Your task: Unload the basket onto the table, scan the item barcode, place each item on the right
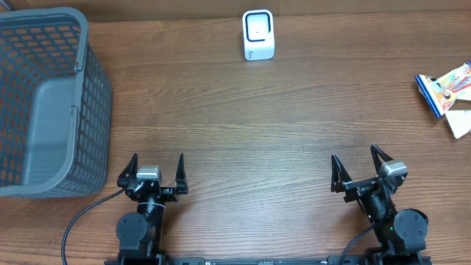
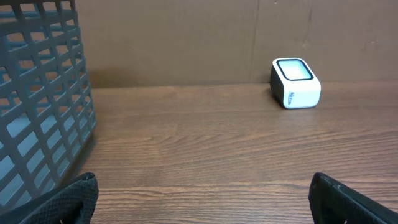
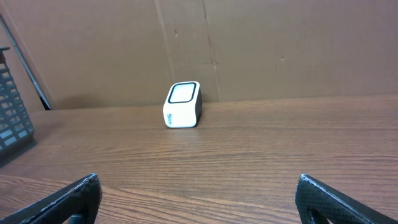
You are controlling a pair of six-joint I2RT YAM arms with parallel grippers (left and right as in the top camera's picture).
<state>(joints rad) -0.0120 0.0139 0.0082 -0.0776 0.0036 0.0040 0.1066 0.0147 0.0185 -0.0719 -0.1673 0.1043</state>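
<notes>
The left gripper (image 1: pixel 157 160) and right gripper (image 1: pixel 354 154) both stand wide open and empty at the near edge of the table (image 1: pixel 221 118). The packet (image 1: pixel 441 91) lies flat at the far right, well apart from the right gripper and the scanner (image 1: pixel 258 34), with a pale piece (image 1: pixel 460 123) just beside it. It looks light, thin and glossy, likely to slip or crumple, so a pinch across its blue edge seems best, leaving the printed faces free; no barcode is visible.
</notes>
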